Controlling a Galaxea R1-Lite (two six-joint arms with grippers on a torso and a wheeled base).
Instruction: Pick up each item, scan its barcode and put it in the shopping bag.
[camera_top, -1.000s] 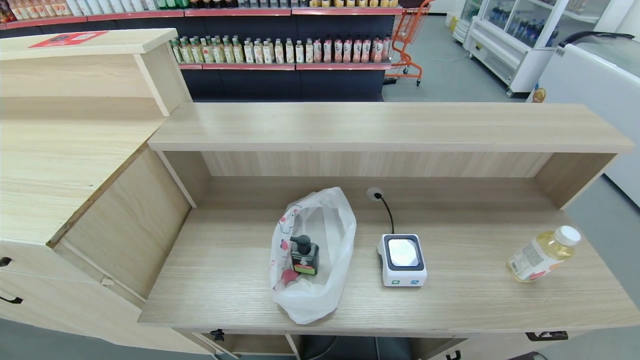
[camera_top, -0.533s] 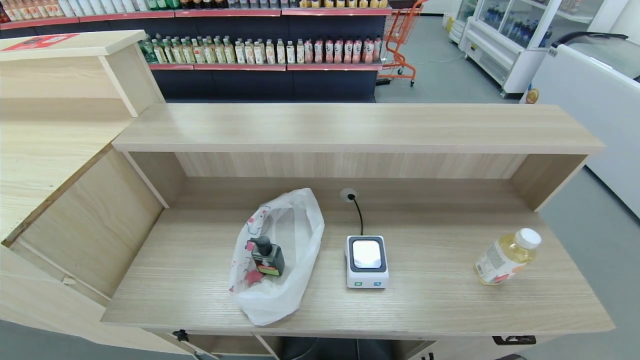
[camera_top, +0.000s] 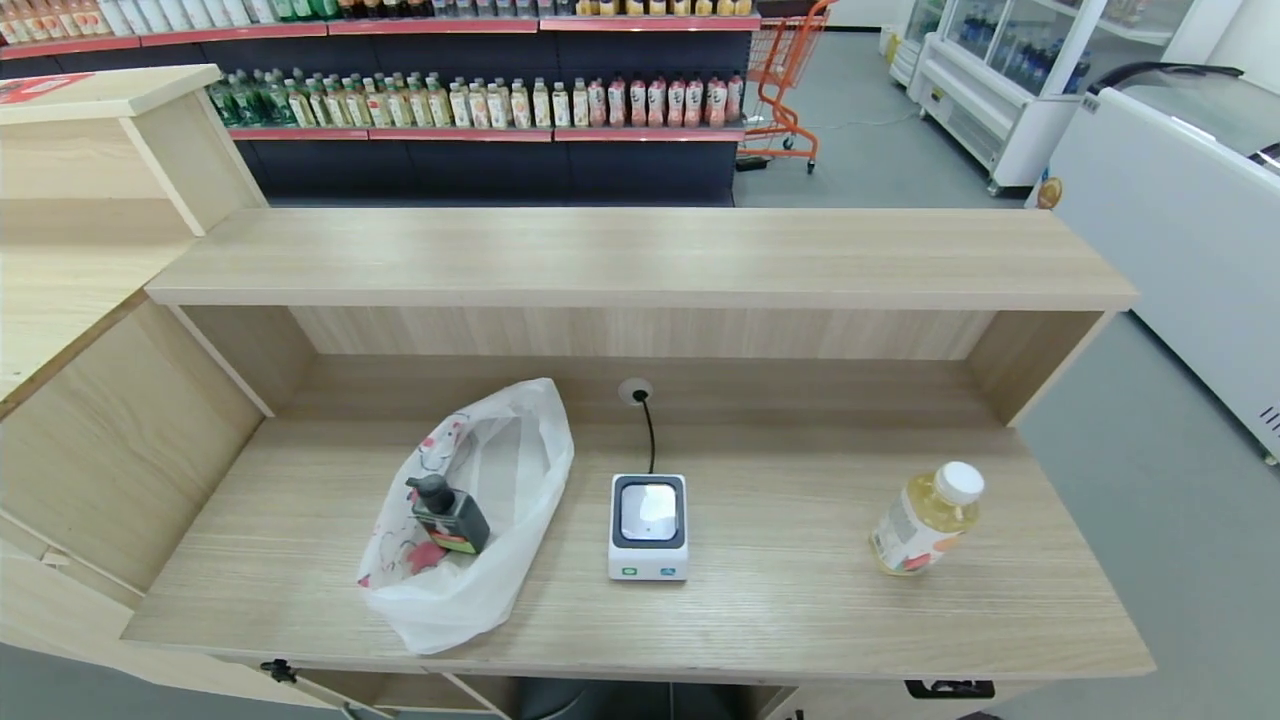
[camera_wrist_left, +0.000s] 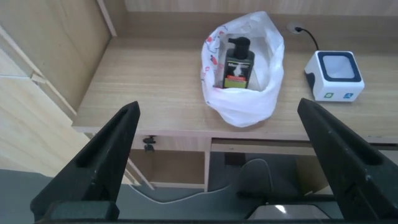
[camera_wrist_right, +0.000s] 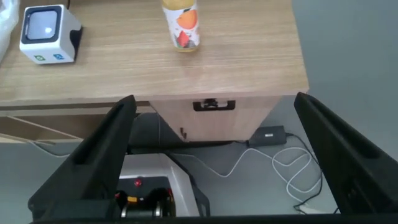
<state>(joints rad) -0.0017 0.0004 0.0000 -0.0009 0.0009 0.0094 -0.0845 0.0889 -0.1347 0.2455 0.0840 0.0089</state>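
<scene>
Two items are noted on the counter (camera_top: 780, 620): a pump bottle (camera_top: 447, 515) is seen inside the open bag (camera_top: 450, 610), and a yellow bottle (camera_top: 925, 518) is stood upright towards the right end. The scanner (camera_top: 648, 525) is set between them, just beside the bag and well apart from the yellow bottle. Left gripper (camera_wrist_left: 217, 106) is held off the counter's front edge facing the bag, fingers spread wide, nothing gripped. Right gripper (camera_wrist_right: 214, 98) is likewise spread and empty, off the front edge near the yellow bottle.
</scene>
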